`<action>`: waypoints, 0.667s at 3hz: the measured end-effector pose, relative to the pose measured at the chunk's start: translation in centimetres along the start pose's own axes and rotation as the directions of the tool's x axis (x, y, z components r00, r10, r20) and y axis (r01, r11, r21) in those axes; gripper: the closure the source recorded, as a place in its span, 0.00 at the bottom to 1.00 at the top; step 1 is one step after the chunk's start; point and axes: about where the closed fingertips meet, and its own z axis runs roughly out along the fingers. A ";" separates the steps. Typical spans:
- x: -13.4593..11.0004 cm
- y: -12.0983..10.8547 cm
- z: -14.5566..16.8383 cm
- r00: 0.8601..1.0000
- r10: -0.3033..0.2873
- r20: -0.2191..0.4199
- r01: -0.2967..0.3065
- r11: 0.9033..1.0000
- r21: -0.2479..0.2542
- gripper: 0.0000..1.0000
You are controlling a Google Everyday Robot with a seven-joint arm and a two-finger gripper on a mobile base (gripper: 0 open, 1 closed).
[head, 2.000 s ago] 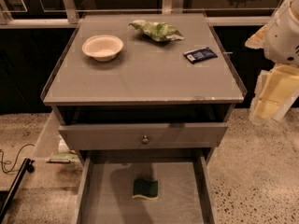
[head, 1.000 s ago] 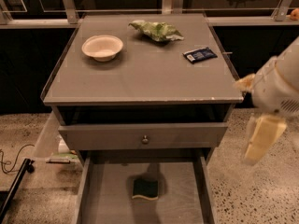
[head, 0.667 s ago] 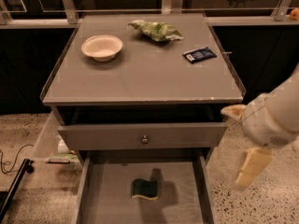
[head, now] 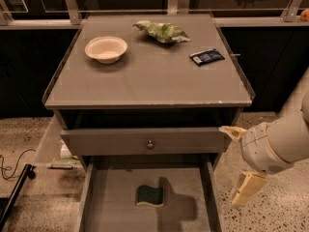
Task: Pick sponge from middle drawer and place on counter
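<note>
The sponge (head: 149, 195), dark green on top with a pale yellow edge, lies flat near the middle of the open middle drawer (head: 108, 199), a shallow grey tray pulled out at the bottom of the view. The counter (head: 145, 79) is the wide grey cabinet top above it. My gripper (head: 230, 165) is at the right, just outside the drawer's right wall, to the right of the sponge and a little above it. Its two pale fingers (head: 245, 189) are spread apart and hold nothing.
A white bowl (head: 106, 48), a green leafy snack bag (head: 162, 31) and a dark blue packet (head: 207, 56) lie on the counter. A closed drawer front with a round knob (head: 150, 143) sits above the open drawer. A cable (head: 12, 164) runs on the floor at left.
My arm has come down and to the left, from beside the counter's right edge to beside the open drawer. The sponge has not moved.
</note>
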 end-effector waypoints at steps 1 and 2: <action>0.0 0.0 0.0 1.000 0.000 0.000 0.000 1.000 0.000 0.00; 0.3 -0.2 3.6 0.999 0.010 0.032 -0.009 1.000 -0.012 0.00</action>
